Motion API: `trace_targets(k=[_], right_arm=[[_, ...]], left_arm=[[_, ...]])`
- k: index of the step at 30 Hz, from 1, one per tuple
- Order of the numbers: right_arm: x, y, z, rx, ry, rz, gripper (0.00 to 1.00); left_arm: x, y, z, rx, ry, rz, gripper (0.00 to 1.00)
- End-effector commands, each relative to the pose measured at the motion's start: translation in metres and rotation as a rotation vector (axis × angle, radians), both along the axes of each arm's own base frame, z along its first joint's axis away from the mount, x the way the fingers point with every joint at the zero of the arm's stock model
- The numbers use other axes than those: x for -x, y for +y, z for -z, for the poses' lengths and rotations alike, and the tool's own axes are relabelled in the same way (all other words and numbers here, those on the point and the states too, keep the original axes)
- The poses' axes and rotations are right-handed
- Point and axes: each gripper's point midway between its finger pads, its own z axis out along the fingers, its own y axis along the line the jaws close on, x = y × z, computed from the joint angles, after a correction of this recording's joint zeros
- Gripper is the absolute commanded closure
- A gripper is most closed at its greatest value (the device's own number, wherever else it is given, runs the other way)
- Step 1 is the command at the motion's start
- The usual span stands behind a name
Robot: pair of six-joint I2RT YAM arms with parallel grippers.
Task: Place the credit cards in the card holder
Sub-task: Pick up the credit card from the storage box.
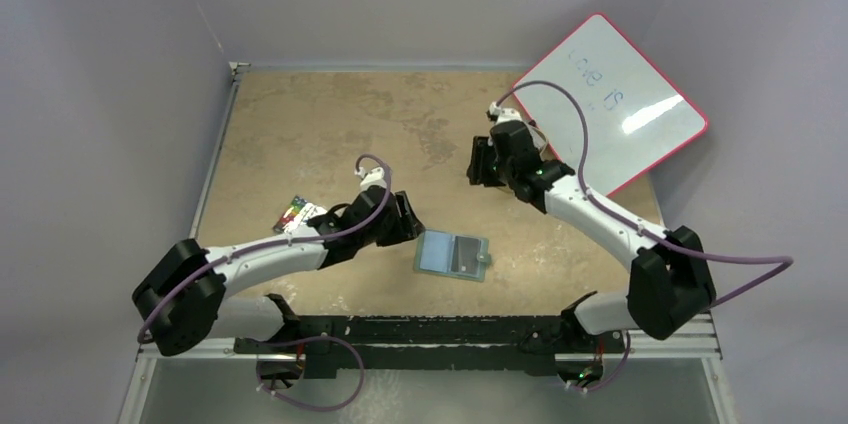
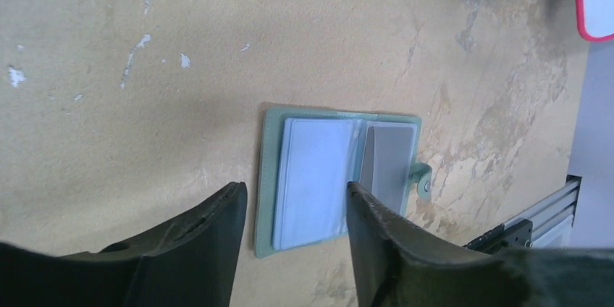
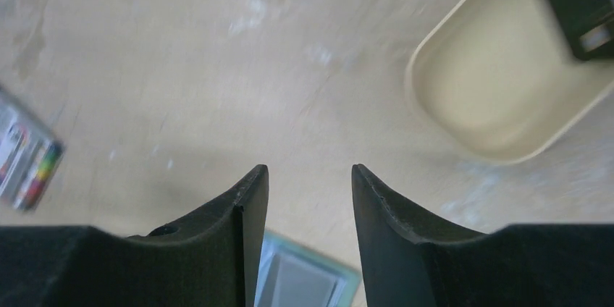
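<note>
Writing on whiteboard (image 1: 610,94) too faint to read; card holder (image 1: 452,255) lies open

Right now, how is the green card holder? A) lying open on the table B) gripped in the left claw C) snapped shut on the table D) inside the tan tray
A: the card holder lies spread open on the table, clear sleeves showing, below the open, empty left claw.
</note>
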Motion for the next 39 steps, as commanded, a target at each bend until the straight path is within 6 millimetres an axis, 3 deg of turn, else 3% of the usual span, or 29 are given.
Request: trace_targets(k=[1, 6, 14, 19, 28, 39], right_arm=[[-0.057, -0.058, -0.043, 0.299, -0.169, 0.15, 0.5], [-0.1, -0.102, -0.05, 0.529, -0.21, 0.224, 0.46], [-0.138, -0.136, -0.011, 0.776, -0.102, 0.232, 0.43], [-0.15, -0.146, 0.006, 0.85, -0.055, 0.233, 0.43], [-0.157, -0.159, 0.026, 0.957, 0.008, 0.223, 0.44], [-0.162, -0.159, 0.012, 0.955, -0.01, 0.235, 0.57]], left_arm=[[-0.011, 0.009, -0.038, -0.04, -0.116, -0.001, 0.42], [-0.009, 0.029, -0.069, -0.098, -0.19, 0.012, 0.34], [0.0, 0.061, -0.109, -0.183, -0.274, 0.019, 0.32], [0.005, 0.079, -0.117, -0.222, -0.299, 0.007, 0.31], [0.01, 0.081, -0.128, -0.199, -0.322, 0.02, 0.31], [0.011, 0.081, -0.13, -0.186, -0.328, 0.019, 0.3]])
